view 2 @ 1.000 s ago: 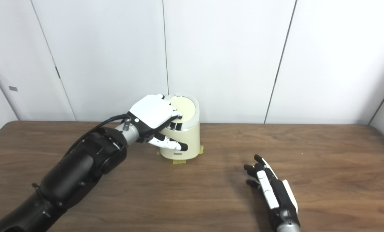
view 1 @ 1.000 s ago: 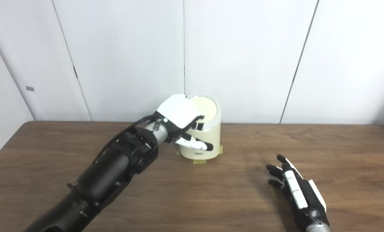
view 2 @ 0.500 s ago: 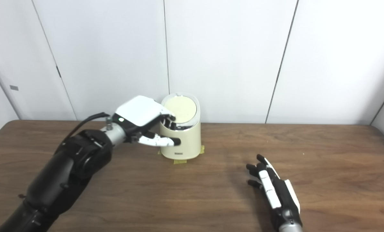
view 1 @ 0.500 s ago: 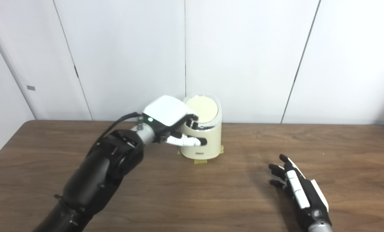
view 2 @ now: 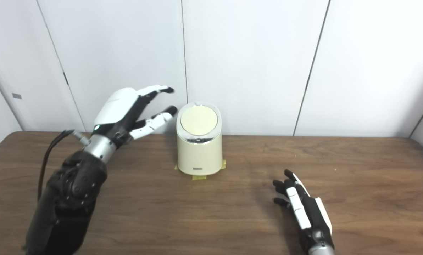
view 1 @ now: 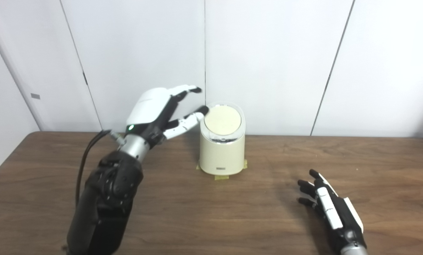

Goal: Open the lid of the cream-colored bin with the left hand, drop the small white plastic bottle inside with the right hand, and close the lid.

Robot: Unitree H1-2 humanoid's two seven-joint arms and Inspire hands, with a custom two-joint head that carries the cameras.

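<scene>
Bright, even, diffuse light from overhead. Soft, faint shadows only: one on the worktop (view 1: 211, 212) left of the right robot hand (view 1: 330, 209), another at the base of the cream-colored bin (view 1: 222, 141). Mild glare on the white wall panels (view 2: 246, 53). Slightly soft focus overall; straight lines bowed a little near the edges.

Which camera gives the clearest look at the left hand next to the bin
The right eye view: the left hand stands clear of the bin, fingers spread, a gap between them. In the left eye view the same hand shows, but a fingertip overlaps the lid rim.
</scene>
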